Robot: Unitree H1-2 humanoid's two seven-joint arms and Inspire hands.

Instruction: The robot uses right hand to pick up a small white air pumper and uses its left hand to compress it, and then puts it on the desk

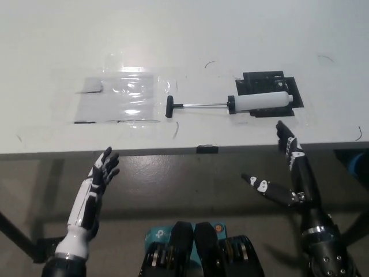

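Observation:
The small white air pumper (pixel 262 103) lies on its side on the white desk (pixel 173 40), over a black taped patch (pixel 268 81). Its thin metal rod is pulled out to the left and ends in a black handle (pixel 170 106). My black right hand (pixel 285 167) is open just below the desk's front edge, fingertips reaching up toward the pumper's right end without touching it. My white left hand (pixel 99 176) is open below the desk edge at the lower left, well away from the pumper.
A clear plastic sheet (pixel 124 97) is taped flat on the desk left of the pump handle. A small black mark (pixel 207 149) sits on the desk's front edge. Below the edge is grey floor and a table leg (pixel 17 236).

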